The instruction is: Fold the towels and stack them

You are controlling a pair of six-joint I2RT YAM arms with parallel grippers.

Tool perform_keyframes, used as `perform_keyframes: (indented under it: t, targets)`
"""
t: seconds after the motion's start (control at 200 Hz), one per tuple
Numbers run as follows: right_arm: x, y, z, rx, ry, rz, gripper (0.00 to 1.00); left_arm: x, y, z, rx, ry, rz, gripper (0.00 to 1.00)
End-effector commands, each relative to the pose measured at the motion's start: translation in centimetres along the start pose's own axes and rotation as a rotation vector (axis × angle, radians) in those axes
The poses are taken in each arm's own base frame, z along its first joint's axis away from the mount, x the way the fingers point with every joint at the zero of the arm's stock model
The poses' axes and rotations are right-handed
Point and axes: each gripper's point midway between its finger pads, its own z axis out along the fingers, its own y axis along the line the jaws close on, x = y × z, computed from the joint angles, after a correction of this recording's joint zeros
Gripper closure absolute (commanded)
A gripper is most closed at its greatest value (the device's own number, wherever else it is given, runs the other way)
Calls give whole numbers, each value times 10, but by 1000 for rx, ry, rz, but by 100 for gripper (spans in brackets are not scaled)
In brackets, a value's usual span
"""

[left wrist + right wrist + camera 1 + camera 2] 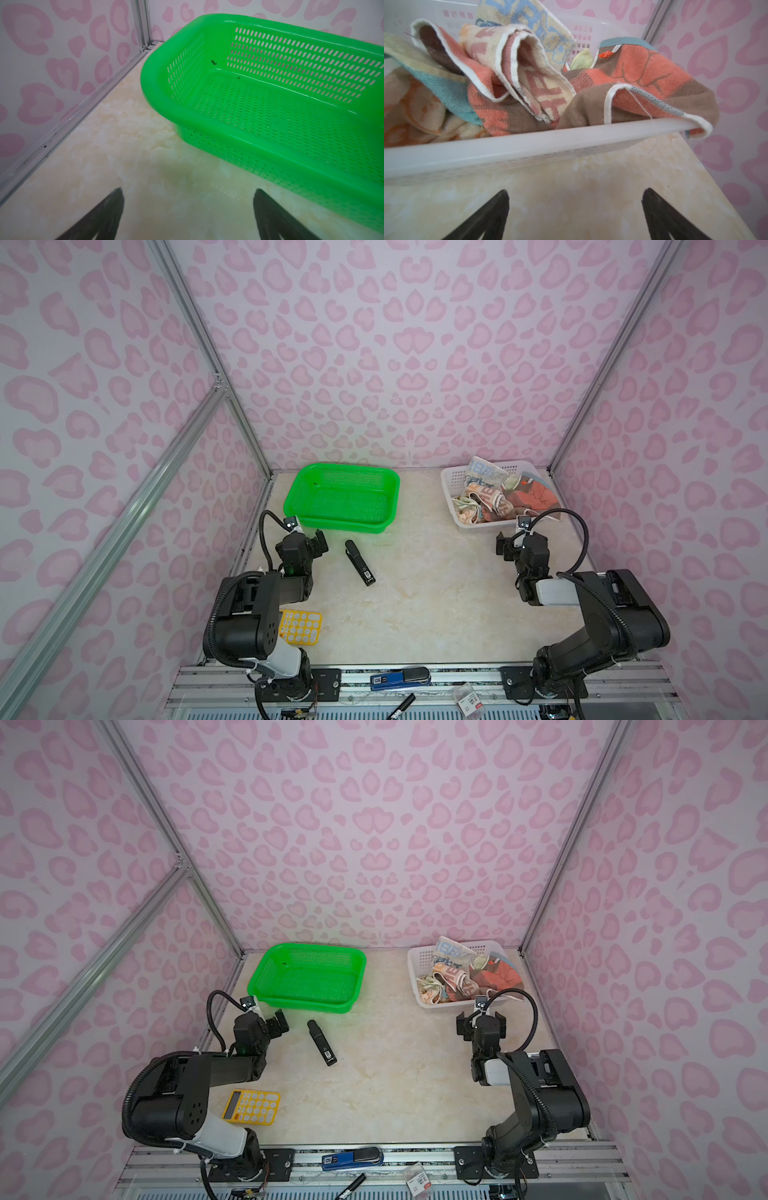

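Observation:
Several crumpled towels (pixel 494 497) (pixel 461 975) lie heaped in a white mesh basket (pixel 449 483) (pixel 529 145) at the back right. A rust-red and brown towel (pixel 643 68) hangs over the basket's right rim. Beside it lie a cream towel with red letters (pixel 544 87), a cream one with blue letters (pixel 529 18) and a light blue one (pixel 452 93). My right gripper (pixel 519 542) (pixel 575 191) hovers open just in front of that basket, holding nothing. Over bare table, my left gripper (pixel 319 540) (pixel 188 190) is open and empty by the near left corner of the green basket (pixel 291 499) (pixel 153 83).
The green basket holds nothing. A black stick-shaped device (pixel 359 562) lies on the table between the arms. A yellow calculator (pixel 301 626) sits partly under the left arm. A blue stapler-like tool (pixel 399 678) and a marker (pixel 401 705) rest on the front rail. Patterned walls enclose three sides.

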Motion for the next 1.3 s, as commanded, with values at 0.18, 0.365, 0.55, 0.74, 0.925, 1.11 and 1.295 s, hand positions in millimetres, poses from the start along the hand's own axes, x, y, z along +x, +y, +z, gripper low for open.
perform_keyframes:
  t: [0.18, 0.365, 0.55, 0.74, 0.925, 1.11, 1.295]
  targets:
    - [-4, -2, 0, 10, -21, 10, 0, -7, -2, 1, 5, -21, -5, 2]
    - [-4, -2, 0, 10, -21, 10, 0, -7, -1, 1, 5, -22, -6, 2]
    - [-4, -2, 0, 10, -21, 10, 0, -8, -2, 2, 6, -23, -6, 2]
    - [-4, -2, 0, 10, -21, 10, 0, -7, -2, 1, 5, -22, -7, 2]
    - [-4, -2, -1, 10, -21, 10, 0, -8, -2, 1, 5, -24, -6, 2]
    - [-7, -3, -3, 13, -38, 14, 0, -10, 2, -1, -15, -41, -18, 2]
    - [-21, -4, -28, -3, -116, 9, 0, -23, 11, -15, -58, -58, -41, 2]
